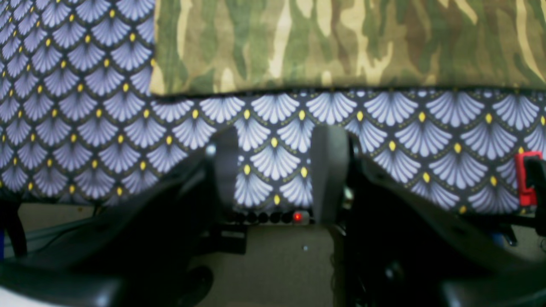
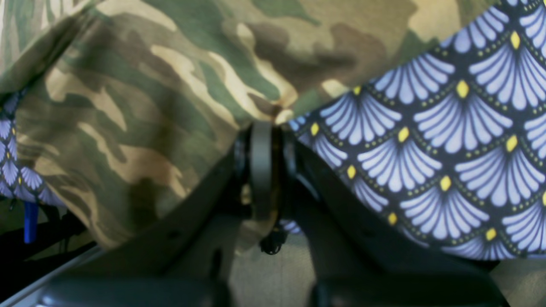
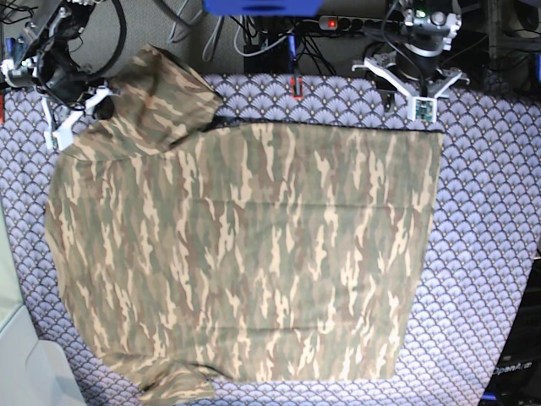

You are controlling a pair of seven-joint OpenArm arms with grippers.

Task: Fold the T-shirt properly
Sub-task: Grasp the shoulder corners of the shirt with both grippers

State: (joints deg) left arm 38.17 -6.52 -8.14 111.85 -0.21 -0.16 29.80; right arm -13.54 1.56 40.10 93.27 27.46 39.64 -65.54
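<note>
The camouflage T-shirt (image 3: 245,254) lies spread flat on the table, sleeves to the left and hem to the right in the base view. My right gripper (image 2: 265,128) is shut on an edge of the T-shirt (image 2: 140,98), and a pinched fold of the fabric rises from its fingertips. In the base view this gripper (image 3: 82,114) sits at the shirt's upper-left sleeve. My left gripper (image 1: 275,166) hangs open over bare patterned cloth, just short of the T-shirt's straight edge (image 1: 341,47). In the base view the left gripper (image 3: 414,106) is by the shirt's upper-right hem corner.
A purple-grey fan-scale cloth (image 3: 490,254) covers the table under the shirt. Cables and a power strip (image 3: 338,23) with a red light lie beyond the far edge. A small red object (image 3: 296,86) sits at the cloth's far edge. A white ledge (image 3: 17,338) borders the left side.
</note>
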